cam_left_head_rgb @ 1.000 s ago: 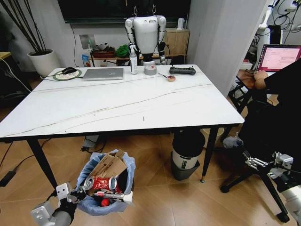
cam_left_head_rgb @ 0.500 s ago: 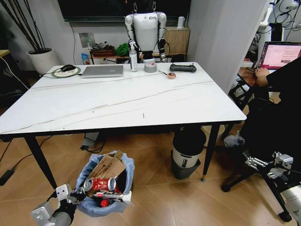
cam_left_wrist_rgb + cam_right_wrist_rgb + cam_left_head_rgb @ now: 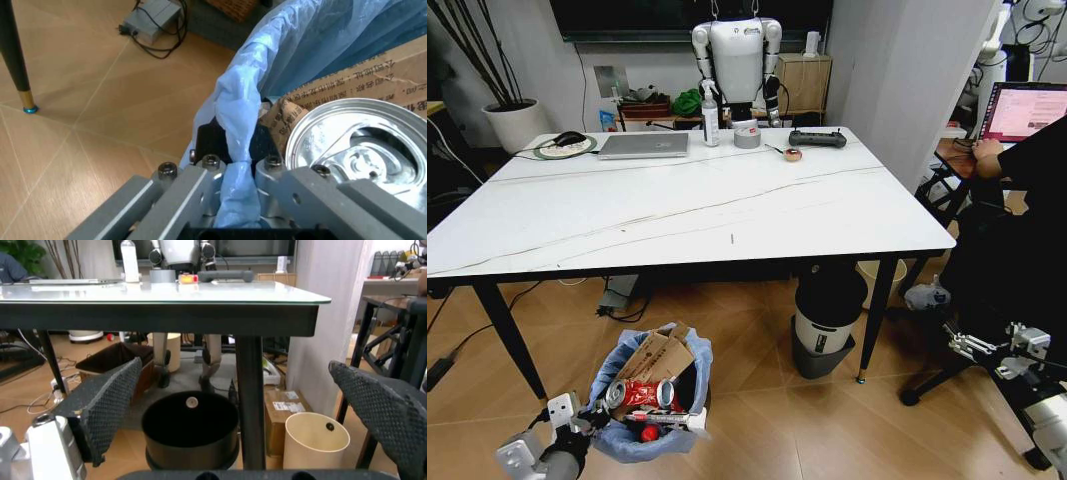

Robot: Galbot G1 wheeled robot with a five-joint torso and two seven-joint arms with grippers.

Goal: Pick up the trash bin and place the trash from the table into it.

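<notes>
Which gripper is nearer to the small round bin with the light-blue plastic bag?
The left. The left gripper is clamped on the rim of the small round bin with the light-blue plastic bag. The right gripper hangs open far off, past the white table's right side.

My left gripper (image 3: 235,200) is clamped on the light-blue bag rim of the trash bin (image 3: 235,107). Just inside lie a silver can end (image 3: 357,145) and printed brown cardboard (image 3: 373,82) (touching the can). A black table leg (image 3: 15,55) stands nearby.
</notes>
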